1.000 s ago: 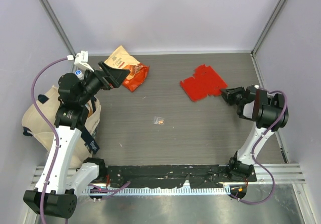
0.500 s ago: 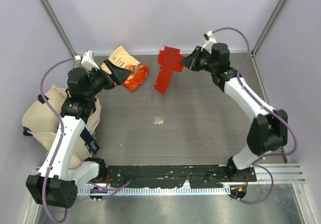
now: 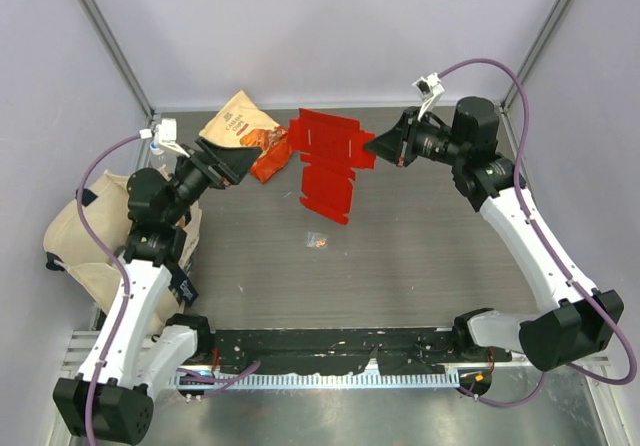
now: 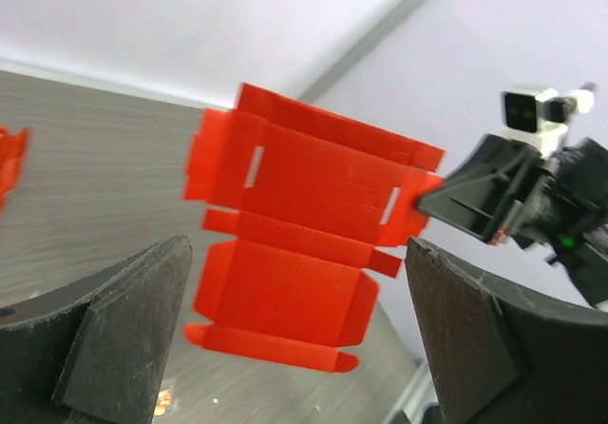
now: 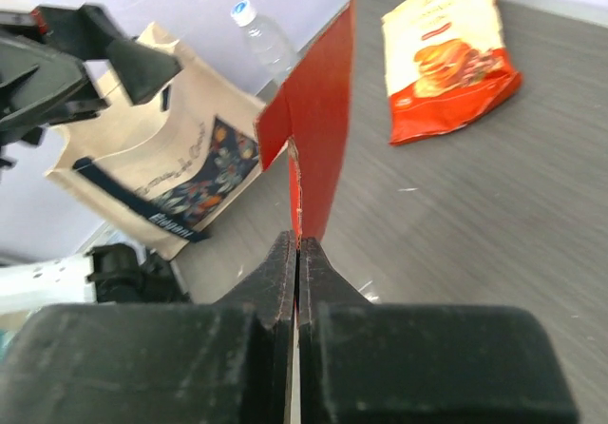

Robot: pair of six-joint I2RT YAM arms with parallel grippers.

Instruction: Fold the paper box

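The paper box (image 3: 328, 163) is a flat, unfolded bright red sheet with flaps, hanging in the air over the back middle of the table. My right gripper (image 3: 374, 147) is shut on its right edge; in the right wrist view the sheet (image 5: 319, 125) stands edge-on out of the closed gripper (image 5: 297, 245). My left gripper (image 3: 236, 156) is open to the left of the sheet, apart from it and facing it. Its wrist view shows the box (image 4: 304, 224) broadside beyond its spread fingers (image 4: 142, 334), with the right gripper (image 4: 445, 202) pinching a side flap.
An orange-and-cream snack bag (image 3: 248, 131) lies at the back left of the table. A beige tote bag (image 3: 88, 246) with a bottle (image 5: 264, 39) stands on the table at its left edge. A small orange scrap (image 3: 317, 239) lies mid-table.
The right gripper shut on the box at the table's right, lifted it and carried it to the back middle. The left gripper turned toward it and stayed open.
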